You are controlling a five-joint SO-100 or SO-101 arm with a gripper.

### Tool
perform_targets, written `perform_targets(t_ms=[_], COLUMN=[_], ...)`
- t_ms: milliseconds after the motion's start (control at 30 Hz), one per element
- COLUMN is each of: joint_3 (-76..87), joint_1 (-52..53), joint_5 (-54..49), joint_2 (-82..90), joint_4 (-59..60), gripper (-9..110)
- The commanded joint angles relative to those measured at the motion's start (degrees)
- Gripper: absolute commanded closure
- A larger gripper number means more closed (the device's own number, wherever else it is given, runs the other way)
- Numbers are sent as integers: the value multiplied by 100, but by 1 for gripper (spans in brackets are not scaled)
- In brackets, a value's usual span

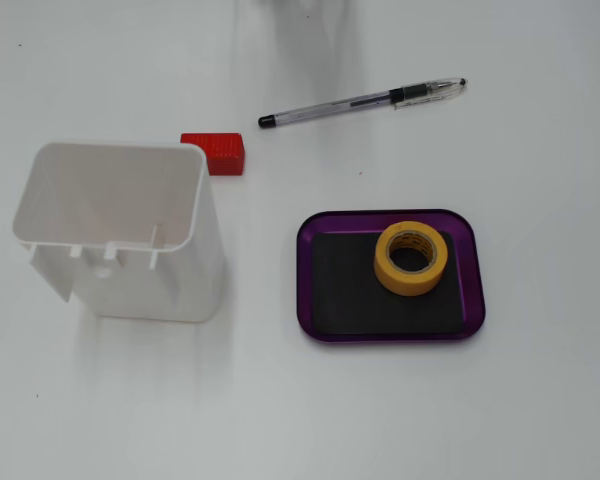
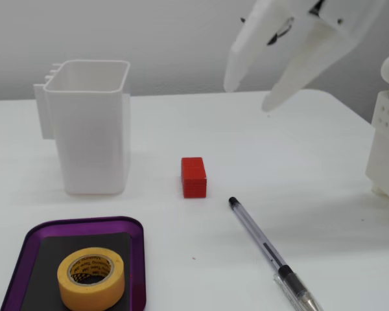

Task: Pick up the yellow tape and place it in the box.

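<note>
Nearest the camera in the lower fixed view, the small ring-shaped roll of yellow masking tape (image 2: 91, 278) lies flat on the black lining of the shallow glossy purple tray (image 2: 137, 259), toward its right end in the top-down fixed view (image 1: 411, 258). Further back there's a clear ballpoint pen (image 2: 272, 259), a little red rectangular block (image 2: 194, 177) and a tall white plastic container (image 2: 94, 126), all apart from the tray. Beyond those, the white two-finger gripper (image 2: 249, 96) hangs up in the air well away from the tape, fingers spread with nothing between them.

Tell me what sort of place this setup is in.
Probably a home or hobby desk set up for robot practice: a plain white table against a textured white wall, with a small white claw hanging above a pen, a red block and other small props.
</note>
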Motion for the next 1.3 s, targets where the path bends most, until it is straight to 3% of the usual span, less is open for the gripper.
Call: perform_targets(t_ms=[0, 433, 667, 933, 1067, 1267], joint_3=[1696, 4377, 4500, 4834, 4852, 4860], joint_1=[-9, 35, -44, -26, -26, 26], joint_5=[-26, 26, 1002, 1055, 1072, 1099], joint_2=[1310, 4500, 4544, 4544, 4544, 4535], joint_4=[-712, -809, -694, -650, -668, -721], gripper=[88, 89, 89, 90, 103, 101])
